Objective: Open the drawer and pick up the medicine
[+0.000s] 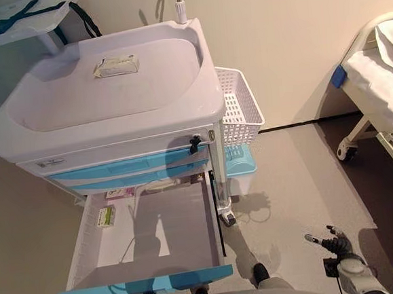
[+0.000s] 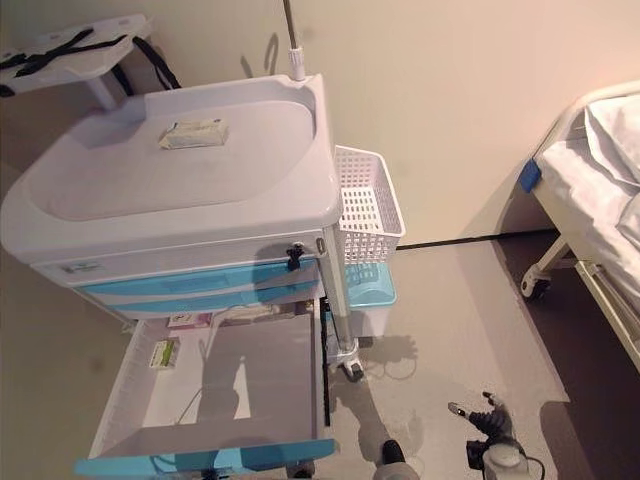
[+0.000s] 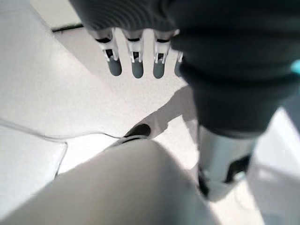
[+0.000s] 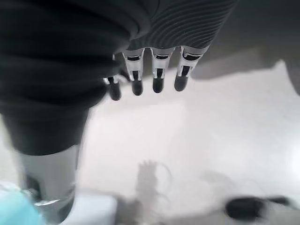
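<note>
Medicine box (image 1: 106, 216) — small, green and white — lies flat on the floor of the open bottom drawer (image 1: 156, 239), near its left wall and toward the back, with a pink-printed packet (image 1: 119, 192) just behind it. The drawer stands pulled well out of the medical cart (image 1: 113, 119), its blue front (image 1: 146, 285) nearest the camera. A wrapped packet (image 1: 116, 66) rests on the cart's top tray, and a white mesh basket (image 1: 240, 109) hangs on the cart's right side. Right hand (image 1: 335, 243) hangs low over the floor, well apart from the cart — fingers relaxed, holding nothing. Left hand (image 3: 136, 58) likewise shows straight, empty fingers. A hospital bed (image 1: 382, 85) stands at right.
</note>
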Robot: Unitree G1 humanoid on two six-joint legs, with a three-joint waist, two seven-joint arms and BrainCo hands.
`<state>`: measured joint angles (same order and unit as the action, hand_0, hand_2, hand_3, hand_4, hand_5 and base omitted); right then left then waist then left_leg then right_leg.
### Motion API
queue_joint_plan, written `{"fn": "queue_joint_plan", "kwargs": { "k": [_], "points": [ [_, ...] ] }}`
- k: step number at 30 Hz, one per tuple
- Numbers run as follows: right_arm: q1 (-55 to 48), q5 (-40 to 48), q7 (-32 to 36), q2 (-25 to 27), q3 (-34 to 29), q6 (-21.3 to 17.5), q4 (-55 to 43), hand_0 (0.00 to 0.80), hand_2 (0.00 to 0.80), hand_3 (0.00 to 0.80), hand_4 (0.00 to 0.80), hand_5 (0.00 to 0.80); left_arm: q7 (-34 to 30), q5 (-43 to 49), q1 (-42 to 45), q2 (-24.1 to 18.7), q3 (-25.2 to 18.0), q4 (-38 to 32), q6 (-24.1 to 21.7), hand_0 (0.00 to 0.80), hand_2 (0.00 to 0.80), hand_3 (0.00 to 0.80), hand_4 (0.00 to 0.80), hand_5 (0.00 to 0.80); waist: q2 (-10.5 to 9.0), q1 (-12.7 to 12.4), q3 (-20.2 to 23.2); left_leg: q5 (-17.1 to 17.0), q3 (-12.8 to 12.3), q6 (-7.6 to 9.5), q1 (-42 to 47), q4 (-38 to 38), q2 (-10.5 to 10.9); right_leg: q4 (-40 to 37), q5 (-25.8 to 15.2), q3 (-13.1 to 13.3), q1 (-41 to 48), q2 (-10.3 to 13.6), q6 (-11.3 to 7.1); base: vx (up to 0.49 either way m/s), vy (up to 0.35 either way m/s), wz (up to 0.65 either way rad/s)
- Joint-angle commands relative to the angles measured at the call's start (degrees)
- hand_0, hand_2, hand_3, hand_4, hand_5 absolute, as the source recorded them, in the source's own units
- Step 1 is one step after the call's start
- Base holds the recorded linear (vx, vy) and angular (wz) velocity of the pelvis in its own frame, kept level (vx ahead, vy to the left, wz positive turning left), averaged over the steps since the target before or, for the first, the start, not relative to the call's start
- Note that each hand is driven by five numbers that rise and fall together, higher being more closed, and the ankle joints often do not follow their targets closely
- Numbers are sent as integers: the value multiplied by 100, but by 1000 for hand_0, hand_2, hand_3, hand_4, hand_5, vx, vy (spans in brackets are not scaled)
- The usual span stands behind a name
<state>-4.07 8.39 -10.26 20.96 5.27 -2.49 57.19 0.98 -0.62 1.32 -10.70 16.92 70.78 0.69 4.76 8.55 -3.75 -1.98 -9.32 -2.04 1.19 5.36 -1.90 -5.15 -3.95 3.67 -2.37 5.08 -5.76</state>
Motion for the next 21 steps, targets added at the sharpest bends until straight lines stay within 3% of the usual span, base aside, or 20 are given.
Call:
{"fn": "queue_joint_plan", "kwargs": {
  "k": [1,9,10,16,17,18,19,21],
  "points": [
    [368,-452,398,-83,445,-65,311,0,0,0,0,0,-285,672,-212,-125,238,-25,-141,0,0,0,0,0,-273,-20,-58,425,-51,262,-51,-96,342,368,104,-51,-305,-54,-339,0,0,0],
    [456,-684,566,-42,725,-53,677,0,0,0,0,0,-454,1170,-130,-386,735,-442,-313,0,0,0,0,0,-363,-79,-464,568,99,311,-571,-651,370,794,255,-135,-677,-16,-258,-70,-3,0],
    [617,-688,547,19,862,-78,609,0,0,0,0,0,-383,1041,-280,-455,821,-698,-351,0,0,0,0,0,-410,-89,-805,660,188,341,-1066,-1158,396,1245,359,-151,-1104,2,-200,-226,-12,2],
    [947,-604,425,2,1036,-129,720,0,0,0,0,0,-162,590,-695,-473,991,-1078,-437,0,0,0,0,0,-506,-144,-1124,962,279,378,-2190,-2316,374,2181,537,-201,-2100,25,-69,-176,-29,23],
    [1077,-606,528,84,1125,-141,686,0,0,0,0,0,-273,374,-1507,-953,851,-682,-368,0,0,0,0,0,-539,-16,-1115,983,199,364,-2315,-2406,321,2287,544,-101,-2302,-35,-60,-109,14,13],
    [899,-537,641,501,940,-113,431,0,0,0,0,0,-832,-717,-1395,-2506,792,-3268,-484,0,0,0,0,0,-448,-102,-1115,1031,241,381,-2694,-2734,327,2462,560,-138,-2580,18,-47,-77,25,1],
    [897,-537,641,496,944,-112,429,0,0,0,0,0,-834,-719,-1382,-2517,786,-3286,-473,0,0,0,0,0,-450,-98,-1105,1036,242,381,-2707,-2745,326,2467,563,-139,-2590,17,-47,-90,1,-12],
    [729,-500,732,571,893,-96,252,0,0,0,0,0,-976,-1321,-1555,-3607,779,-4445,-468,0,0,0,0,0,-367,-132,-1163,1075,289,357,-2962,-2977,318,2706,640,-201,-2824,42,-32,-75,-17,2]
  ]
}}
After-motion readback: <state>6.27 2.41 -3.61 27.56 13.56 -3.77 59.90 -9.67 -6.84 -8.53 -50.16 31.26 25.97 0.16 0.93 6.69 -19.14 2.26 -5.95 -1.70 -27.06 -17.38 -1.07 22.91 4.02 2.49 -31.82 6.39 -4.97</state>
